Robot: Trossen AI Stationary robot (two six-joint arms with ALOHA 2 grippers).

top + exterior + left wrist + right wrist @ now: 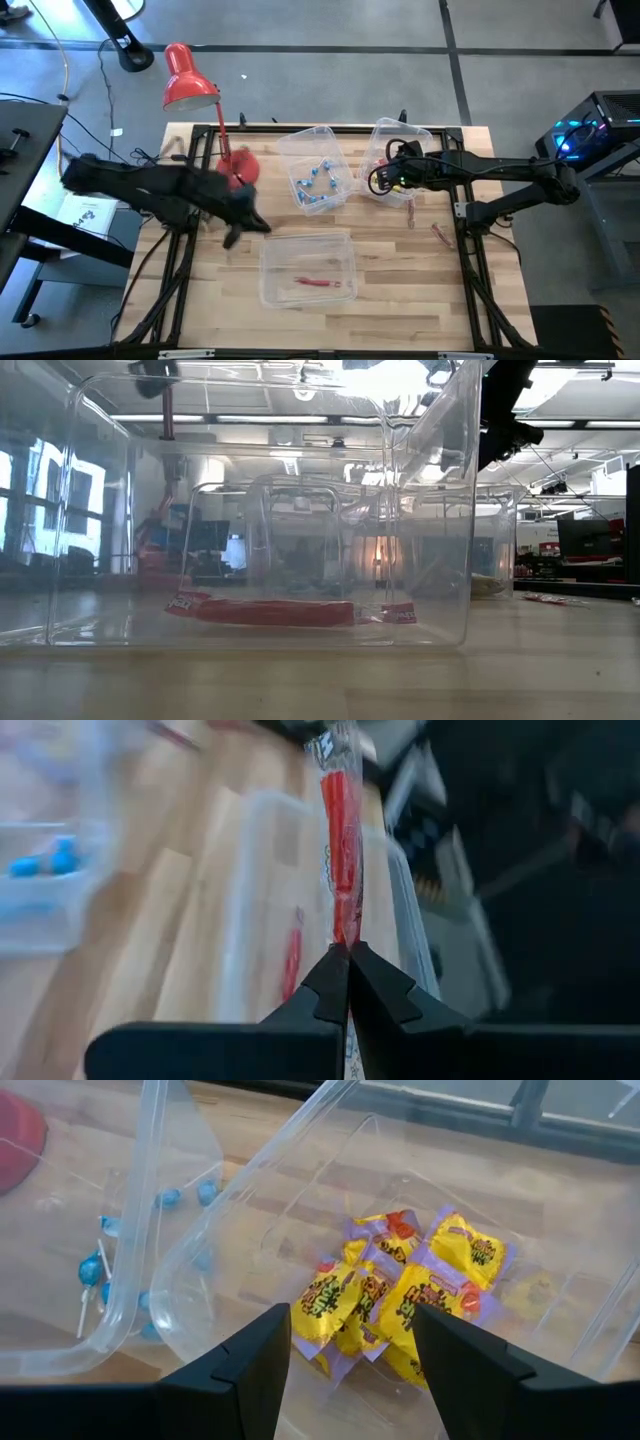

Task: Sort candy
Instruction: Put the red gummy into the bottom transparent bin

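The candy is mostly sorted by kind already. Taking the near bin (262,275) as the landmark and going left to right: the left hand (233,236) sits just beyond that bin's left corner, its fingers (330,985) pinched shut on a red stick (340,850). Another red stick (318,283) lies inside the bin. Beyond it, the middle bin (340,150) holds blue pieces (318,185). Farther right, the right hand (350,1345) hangs wide and empty over a tilted bin (330,1120) of yellow packets (400,1295). Two loose sticks (440,235) lie on the surface (400,310), right of the near bin. The step in hand looks like delivering the gripped stick; next, it calls for carrying it over the near bin and letting go.
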